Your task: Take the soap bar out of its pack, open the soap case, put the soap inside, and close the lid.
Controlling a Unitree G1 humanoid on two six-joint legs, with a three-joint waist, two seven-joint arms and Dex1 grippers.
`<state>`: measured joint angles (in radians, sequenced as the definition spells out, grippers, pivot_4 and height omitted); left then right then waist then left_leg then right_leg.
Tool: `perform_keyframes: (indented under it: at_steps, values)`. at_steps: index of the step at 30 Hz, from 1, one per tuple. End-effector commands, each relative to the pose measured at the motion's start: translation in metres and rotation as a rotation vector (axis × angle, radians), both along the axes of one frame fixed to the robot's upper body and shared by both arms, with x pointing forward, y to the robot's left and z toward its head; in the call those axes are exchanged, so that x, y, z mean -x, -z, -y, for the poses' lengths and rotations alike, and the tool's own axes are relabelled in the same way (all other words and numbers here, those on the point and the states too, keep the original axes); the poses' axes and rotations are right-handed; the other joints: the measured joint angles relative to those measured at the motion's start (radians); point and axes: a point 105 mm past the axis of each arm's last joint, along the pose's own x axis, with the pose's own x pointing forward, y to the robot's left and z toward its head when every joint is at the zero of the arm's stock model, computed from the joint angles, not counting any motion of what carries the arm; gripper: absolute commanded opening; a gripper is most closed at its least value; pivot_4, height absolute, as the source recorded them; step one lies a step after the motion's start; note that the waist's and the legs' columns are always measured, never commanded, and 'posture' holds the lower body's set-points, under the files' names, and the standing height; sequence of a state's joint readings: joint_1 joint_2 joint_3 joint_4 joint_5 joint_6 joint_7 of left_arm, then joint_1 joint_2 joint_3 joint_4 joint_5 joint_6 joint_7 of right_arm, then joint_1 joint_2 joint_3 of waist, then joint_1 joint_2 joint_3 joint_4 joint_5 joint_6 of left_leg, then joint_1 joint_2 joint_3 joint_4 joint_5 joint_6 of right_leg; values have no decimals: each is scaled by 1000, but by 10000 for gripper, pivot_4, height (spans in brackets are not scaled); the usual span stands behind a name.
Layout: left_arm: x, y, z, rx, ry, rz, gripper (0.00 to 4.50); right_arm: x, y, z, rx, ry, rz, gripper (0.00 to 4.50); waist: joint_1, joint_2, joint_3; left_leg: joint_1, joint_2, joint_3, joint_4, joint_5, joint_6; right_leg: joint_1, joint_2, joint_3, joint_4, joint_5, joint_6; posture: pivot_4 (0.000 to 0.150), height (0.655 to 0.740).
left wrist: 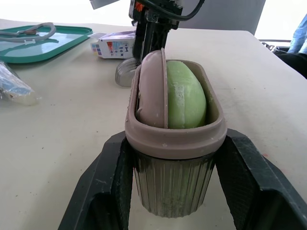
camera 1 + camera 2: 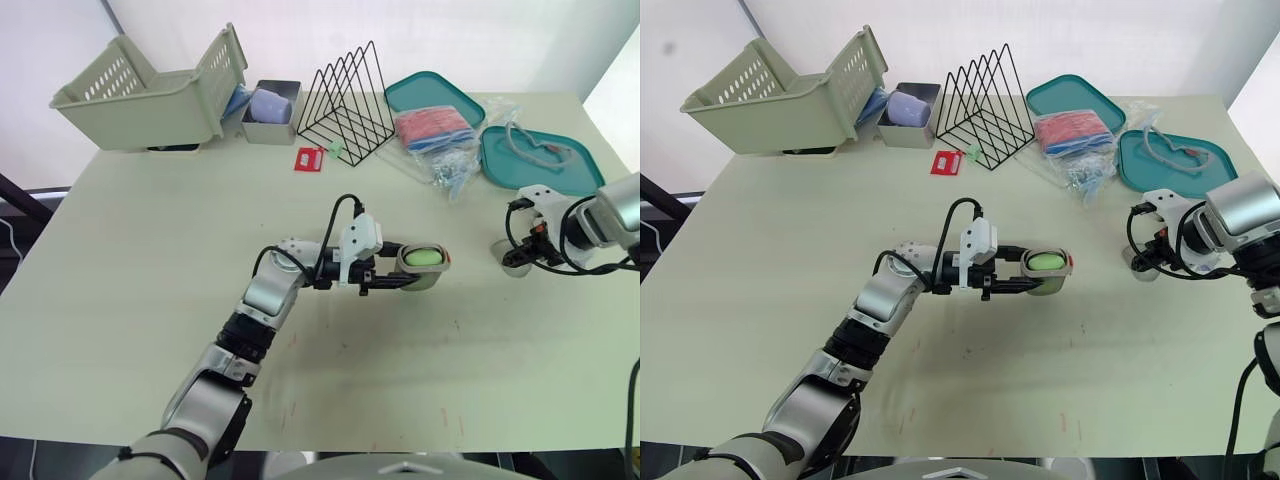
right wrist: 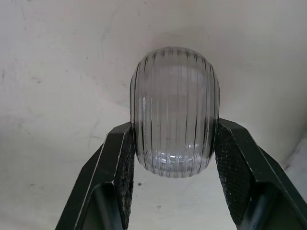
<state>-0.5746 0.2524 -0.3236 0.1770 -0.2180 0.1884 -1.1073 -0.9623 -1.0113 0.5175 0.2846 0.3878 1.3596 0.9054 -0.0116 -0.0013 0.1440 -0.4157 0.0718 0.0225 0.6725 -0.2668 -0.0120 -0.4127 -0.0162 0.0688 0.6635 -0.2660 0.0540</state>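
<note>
A black wire rack point(image 2: 350, 100) stands far back on the pale desk point(image 2: 150, 260). Just left of the rack is a small grey box point(image 2: 262, 135), then a tilted green basket point(image 2: 150, 90). A red tag point(image 2: 310, 159) lies at the rack's near left corner. To the rack's right lie a teal tray point(image 2: 430, 92), a crumpled clear bag point(image 2: 435, 130) and a second teal tray point(image 2: 580, 175).

**A:** How many trays are you counting on the bench point(image 2: 150, 250)?

**B:** I'm counting two teal trays point(image 2: 421, 92) point(image 2: 562, 176).

**A:** And what else is sitting up there?

**B:** I'm seeing one basket point(image 2: 150, 90), one wire rack point(image 2: 350, 100), one small grey box point(image 2: 265, 133), one red card point(image 2: 310, 158) and one plastic bag point(image 2: 435, 130).

**A:** And the soap things?

**B:** I'm counting one green soap point(image 1: 184, 96), one case point(image 1: 175, 143), one clear lid point(image 3: 175, 110) and one soap pack point(image 1: 115, 45).
</note>
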Motion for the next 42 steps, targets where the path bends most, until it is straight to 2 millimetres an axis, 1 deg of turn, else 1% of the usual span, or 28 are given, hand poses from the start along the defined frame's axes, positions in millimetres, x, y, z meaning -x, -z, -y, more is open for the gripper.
perform_keyframes:
  at_steps: [1,2,3,5,6,10,12,18,21,24,28,32,36,42]
  values:
    - [3,-14,4,29,26,56,19679,-3,-34,-18,10,-277,161,17936,0,0,0,0,0,0,0,0,0,0,0,0,0,0,0,1500,7400]
    - [3,-14,5,27,29,56,19679,3,-48,-33,-5,-453,218,17936,0,0,0,0,0,0,0,0,0,0,0,0,0,0,0,1500,7400]
    - [3,-13,5,26,30,56,19679,11,-57,-45,-15,-590,246,17936,0,0,0,0,0,0,0,0,0,0,0,0,0,0,0,1500,7400]
    - [3,-13,5,25,32,56,19679,25,-66,-57,-30,-742,252,17936,0,1,0,0,0,0,0,0,0,0,0,0,0,0,0,1500,7400]
    - [3,-13,6,24,33,57,19679,29,-68,-60,-36,-773,244,17936,0,0,0,0,0,0,0,0,0,0,0,0,0,0,0,1500,7400]
    - [0,-15,6,24,31,63,19679,46,-84,-93,-60,-954,257,17936,0,0,0,0,0,0,0,0,0,0,0,0,0,0,0,1500,7400]
    - [0,-15,7,24,31,66,19679,49,-87,-102,-59,-994,263,17936,-1,1,0,0,0,0,0,0,0,0,0,0,1,0,0,1500,7400]
    - [0,-14,7,22,38,70,19679,51,-92,-124,-51,-1060,298,17936,5,1,0,0,0,0,1,0,0,0,0,-1,0,0,0,1500,7400]
    - [0,-14,8,23,38,71,19679,48,-90,-127,-45,-1060,303,17936,5,1,0,0,0,0,1,0,0,0,0,-1,0,0,0,1500,7400]
    - [1,-14,9,24,38,71,19679,45,-86,-124,-18,-1062,301,17936,6,1,0,0,0,0,1,0,0,0,0,-1,0,0,0,1500,7400]
    - [1,-14,8,21,37,70,19679,43,-85,-125,-18,-1061,297,17936,3,1,0,0,0,0,1,0,0,0,0,-1,0,0,0,1500,7400]
    - [1,-13,8,21,36,68,19679,47,-82,-130,-34,-1074,274,17936,2,1,0,0,0,-1,1,0,0,0,0,-1,0,0,0,1500,7400]
    - [1,-13,9,22,33,69,19679,50,-76,-126,-17,-1081,238,17936,2,1,0,0,0,-1,1,0,0,0,0,-1,0,0,0,1500,7400]
    - [0,-12,8,20,27,66,19679,54,-74,-125,-14,-1094,209,17936,2,1,0,0,0,-1,1,0,0,0,0,-1,0,0,0,1500,7400]
